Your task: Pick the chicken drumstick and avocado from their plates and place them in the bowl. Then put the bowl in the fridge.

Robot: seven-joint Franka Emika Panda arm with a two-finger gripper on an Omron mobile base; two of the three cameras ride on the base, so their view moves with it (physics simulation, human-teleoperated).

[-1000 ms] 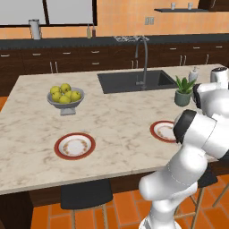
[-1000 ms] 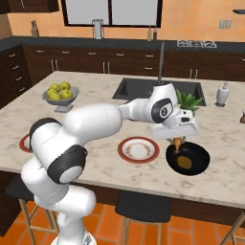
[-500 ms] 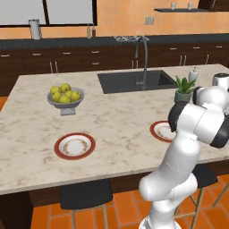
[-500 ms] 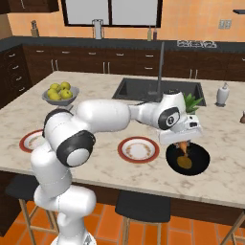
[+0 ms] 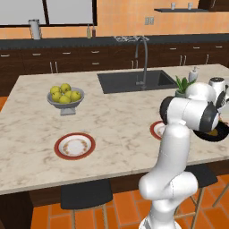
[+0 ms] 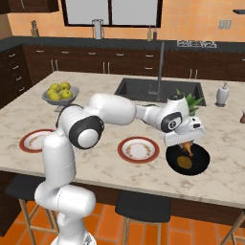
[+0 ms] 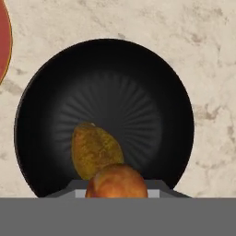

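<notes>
My gripper (image 6: 186, 143) hangs just over the black bowl (image 6: 189, 160) at the island's near right edge, shut on the chicken drumstick (image 6: 189, 149), which points down into the bowl. In the hand view the drumstick (image 7: 116, 180) sits at the bottom, above the bowl (image 7: 138, 92). The avocado (image 7: 94, 150) lies inside the bowl, also seen as the avocado (image 6: 184, 163) from the right base. One red-rimmed plate (image 6: 138, 149) lies empty left of the bowl, and the other plate (image 6: 36, 140) lies empty at the far left. The fridge is out of view.
A grey footed bowl of yellow-green fruits (image 6: 60, 93) stands at the back left of the island. The sink (image 6: 158, 91) with its tall tap, a potted plant (image 6: 191, 101) and a soap dispenser (image 6: 221, 94) lie behind the bowl. Stools (image 6: 143, 206) stand under the front edge.
The hand has shifted a little to the right with the drumstick, from the bowl's left rim to over its middle. The elbow has swung round. The grip has not changed.
</notes>
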